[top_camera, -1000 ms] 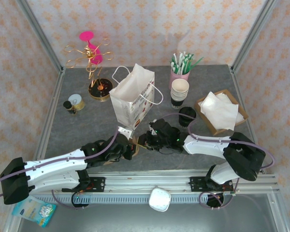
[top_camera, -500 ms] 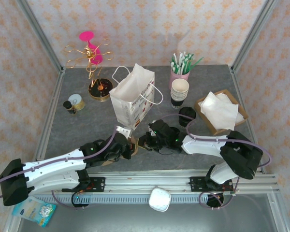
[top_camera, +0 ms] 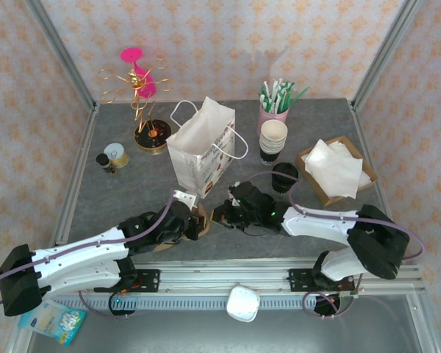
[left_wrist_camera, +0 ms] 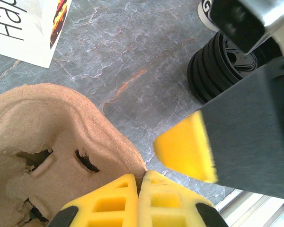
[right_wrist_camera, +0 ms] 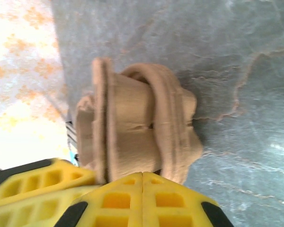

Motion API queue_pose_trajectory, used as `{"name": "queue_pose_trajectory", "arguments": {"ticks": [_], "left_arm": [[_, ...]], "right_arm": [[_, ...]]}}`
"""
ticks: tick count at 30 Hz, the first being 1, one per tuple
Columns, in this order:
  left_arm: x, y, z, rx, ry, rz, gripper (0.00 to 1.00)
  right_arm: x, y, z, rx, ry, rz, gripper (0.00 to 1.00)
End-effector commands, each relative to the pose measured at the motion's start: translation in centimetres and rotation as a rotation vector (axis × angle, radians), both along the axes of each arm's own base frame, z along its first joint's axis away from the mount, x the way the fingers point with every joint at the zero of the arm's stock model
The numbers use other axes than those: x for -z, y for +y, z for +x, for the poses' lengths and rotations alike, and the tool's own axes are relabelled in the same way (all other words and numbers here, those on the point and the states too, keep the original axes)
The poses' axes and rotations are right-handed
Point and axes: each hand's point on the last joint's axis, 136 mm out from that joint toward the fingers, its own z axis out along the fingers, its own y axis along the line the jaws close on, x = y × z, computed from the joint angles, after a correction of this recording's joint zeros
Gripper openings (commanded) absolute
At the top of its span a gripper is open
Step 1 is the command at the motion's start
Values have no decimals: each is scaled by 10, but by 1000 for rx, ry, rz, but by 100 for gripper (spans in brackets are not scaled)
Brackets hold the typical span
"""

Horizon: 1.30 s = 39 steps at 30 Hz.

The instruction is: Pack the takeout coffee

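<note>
Right fingers have clamped shut since a second ago, and the arms have hardly shifted otherwise. Left fingers are closed too. Both pairs sit tips-together, the left at the rim of the one pulp cup tray near the counter's front edge and the right just short of it, but I can't tell if the left ones pinch it. One white bag mid-counter is printed "Hap…". Its inside is hidden, so I can't tell where the lidded coffee cup is. Toward the back right: one pink cup of straws, one cup stack, one pile of black lids, and one box of napkins.
</note>
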Motion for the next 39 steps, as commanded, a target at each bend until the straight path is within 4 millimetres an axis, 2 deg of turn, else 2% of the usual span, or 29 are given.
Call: {"name": "queue_pose_trajectory", "arguments": {"ticks": [1,5,7,12,21,28,35,39], "left_arm": [[4,1,1,-2,-2,0,0],[2,-1,1,9,-8,-12,0],[1,-3,0,18,-8,-20,0],[-3,0,1,8,-20,-24,0],[-6,0,3,2,-36,-34,0],[-9,2,7,-26,-50,-32,0],[-6,10,9,-63,-53,-15,0],[-11,11,10,-75,-64,-37,0]], "right_arm": [[-26,6,14,23,-73,37,4],[-19,15,13,-13,-48,26,7],[-16,18,13,-23,-41,23,12],[-6,14,14,-6,-19,-13,19],[0,18,3,-51,8,10,21],[23,16,-9,-64,63,-26,20],[33,17,-14,-70,81,-30,19],[38,19,-17,-85,91,-36,19]]}}
